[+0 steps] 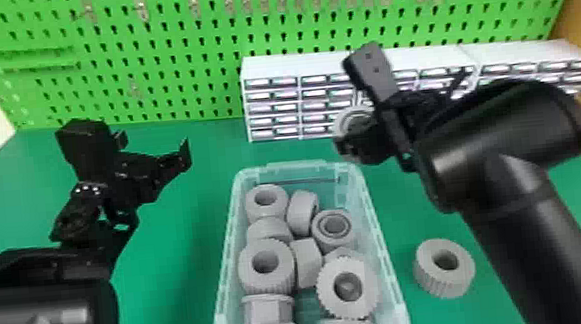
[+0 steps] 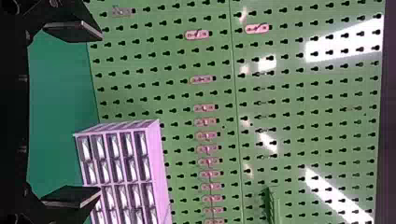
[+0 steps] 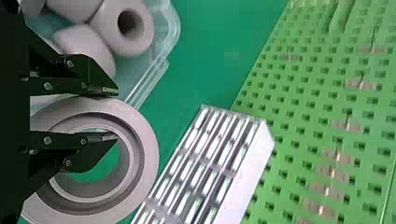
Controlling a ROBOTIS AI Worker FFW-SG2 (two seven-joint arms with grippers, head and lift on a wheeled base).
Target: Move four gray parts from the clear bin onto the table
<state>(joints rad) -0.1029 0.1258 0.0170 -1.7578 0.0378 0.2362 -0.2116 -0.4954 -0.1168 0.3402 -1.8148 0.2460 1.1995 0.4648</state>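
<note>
My right gripper (image 1: 367, 143) is above the far right corner of the clear bin (image 1: 390, 265), shut on a gray ring (image 1: 349, 118). In the right wrist view, one finger of the right gripper (image 3: 116, 113) is inside the hole of the gray ring (image 3: 145, 163) and the other presses its outer wall. Several gray parts (image 1: 266, 271) lie in the bin. One ribbed gray part (image 1: 440, 281) rests on the table, right of the bin. Left of the bin, my left gripper (image 1: 153, 147) is parked; the left wrist view shows the left gripper (image 2: 100, 113) open with nothing held.
A white drawer cabinet (image 1: 271, 68) stands at the back of the green table (image 1: 183, 263), before a green pegboard (image 1: 193, 37). Bare tabletop surrounds the ribbed part. My right forearm extends over the table's right side.
</note>
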